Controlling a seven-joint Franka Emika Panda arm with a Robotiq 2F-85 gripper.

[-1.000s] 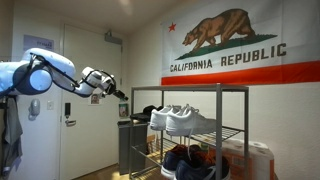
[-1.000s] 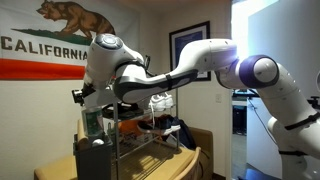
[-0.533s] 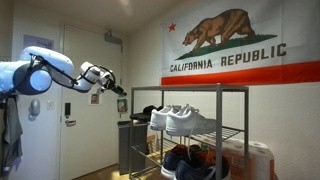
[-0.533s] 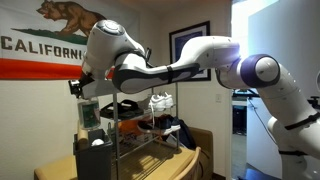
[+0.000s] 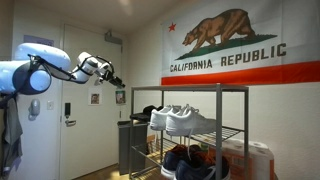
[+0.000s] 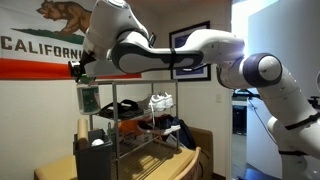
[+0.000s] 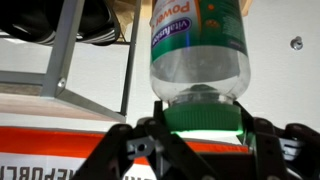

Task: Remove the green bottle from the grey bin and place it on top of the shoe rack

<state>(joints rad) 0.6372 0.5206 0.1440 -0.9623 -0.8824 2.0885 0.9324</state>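
While the gripper [image 7: 200, 128] is closed tight on its green cap [image 7: 200, 117], the green bottle [image 7: 197, 50] hangs in mid-air, body below the jaws. The wrist view is inverted, so the bottle points up-frame.

Label: purple band with white text. "vita…" and "Powe…" are legible; the rest is cut off or blurred.

In both exterior views the bottle [image 6: 89, 98] is out of the grey bin [image 6: 95, 155], above it and not touching. It's roughly level with the top rail of the shoe rack [image 6: 140, 102], just beside the rack's end, not on it.

In an exterior view the gripper [image 5: 114, 79] is up near the door, with the bin [image 5: 130, 145] below and the rack [image 5: 232, 90] alongside. White sneakers [image 5: 182, 120] sit on an upper wire shelf.

The wall flag [image 5: 230, 55] shows a bear, a red star and a red stripe, and reads "CALIFORNIA REPUBLIC".
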